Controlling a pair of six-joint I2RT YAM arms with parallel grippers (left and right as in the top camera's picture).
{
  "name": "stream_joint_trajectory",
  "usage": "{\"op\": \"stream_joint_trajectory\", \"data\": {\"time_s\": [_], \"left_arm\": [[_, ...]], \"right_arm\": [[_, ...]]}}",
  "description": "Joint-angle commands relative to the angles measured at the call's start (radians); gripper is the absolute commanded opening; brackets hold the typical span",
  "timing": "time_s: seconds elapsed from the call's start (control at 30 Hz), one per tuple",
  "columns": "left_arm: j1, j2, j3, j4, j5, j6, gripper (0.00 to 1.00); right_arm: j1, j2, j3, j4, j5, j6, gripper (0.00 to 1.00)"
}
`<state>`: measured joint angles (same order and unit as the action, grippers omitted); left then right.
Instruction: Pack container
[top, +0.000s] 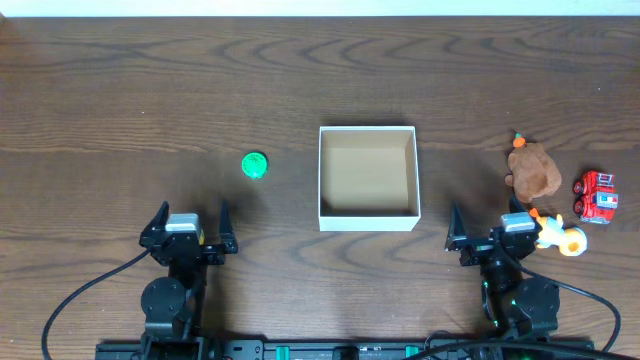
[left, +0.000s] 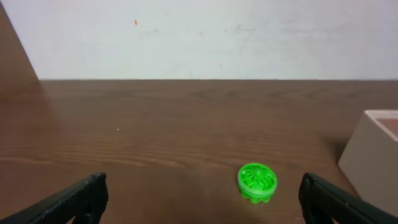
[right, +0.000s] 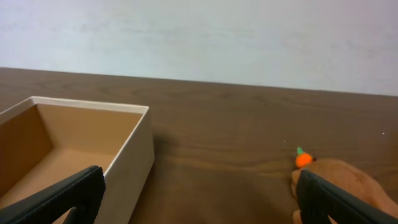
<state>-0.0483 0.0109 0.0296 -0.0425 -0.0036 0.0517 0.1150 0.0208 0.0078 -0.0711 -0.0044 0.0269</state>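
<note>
The container is sitting open-topped on the desk, its white walls standing around a tan floor that is showing bare. Left of the container, well apart from it, a green ridged disc is lying, while right of it a brown plush, a red toy truck and a yellow duck are lying grouped outside its walls. The left gripper and right gripper are hovering to the left and right of the container, respectively, each spread wide and gripping nothing.
</note>
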Motion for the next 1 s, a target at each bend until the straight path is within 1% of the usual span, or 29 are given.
{"op": "stream_joint_trajectory", "data": {"time_s": [0.0, 0.07, 0.13, 0.23, 0.37, 0.5, 0.63, 0.73, 0.83, 0.9, 0.97], "left_arm": [[0.005, 0.005, -0.002, -0.032, -0.008, -0.147, 0.98], [0.005, 0.023, 0.024, -0.032, -0.008, -0.189, 0.98], [0.005, 0.055, 0.069, -0.054, -0.008, -0.197, 0.98], [0.005, 0.129, 0.175, -0.164, -0.008, -0.196, 0.98], [0.005, 0.266, 0.35, -0.351, -0.008, -0.196, 0.98], [0.005, 0.414, 0.514, -0.516, -0.007, -0.196, 0.98], [0.005, 0.536, 0.65, -0.658, 0.035, -0.2, 0.98], [0.005, 0.595, 0.702, -0.712, 0.087, -0.2, 0.98], [0.005, 0.618, 0.709, -0.722, 0.126, -0.2, 0.98], [0.005, 0.621, 0.709, -0.732, 0.128, -0.2, 0.98], [0.005, 0.621, 0.709, -0.739, 0.128, -0.2, 0.98]], "right_arm": [[-0.003, 0.04, 0.019, -0.031, -0.004, 0.067, 0.99], [-0.003, 0.078, 0.06, -0.072, -0.004, 0.078, 0.99], [-0.004, 0.131, 0.127, -0.124, -0.002, 0.077, 0.99], [-0.01, 0.241, 0.261, -0.211, 0.013, 0.071, 0.99], [-0.041, 0.422, 0.47, -0.35, 0.015, 0.069, 0.99], [-0.108, 0.631, 0.719, -0.55, 0.015, 0.069, 0.99], [-0.243, 0.854, 1.009, -0.81, 0.01, 0.059, 0.99], [-0.373, 1.022, 1.22, -1.004, -0.033, -0.04, 0.99], [-0.497, 1.181, 1.4, -1.167, -0.034, -0.142, 0.99], [-0.561, 1.26, 1.477, -1.208, -0.05, -0.125, 0.99], [-0.607, 1.318, 1.511, -1.205, -0.064, -0.158, 0.99]]}}
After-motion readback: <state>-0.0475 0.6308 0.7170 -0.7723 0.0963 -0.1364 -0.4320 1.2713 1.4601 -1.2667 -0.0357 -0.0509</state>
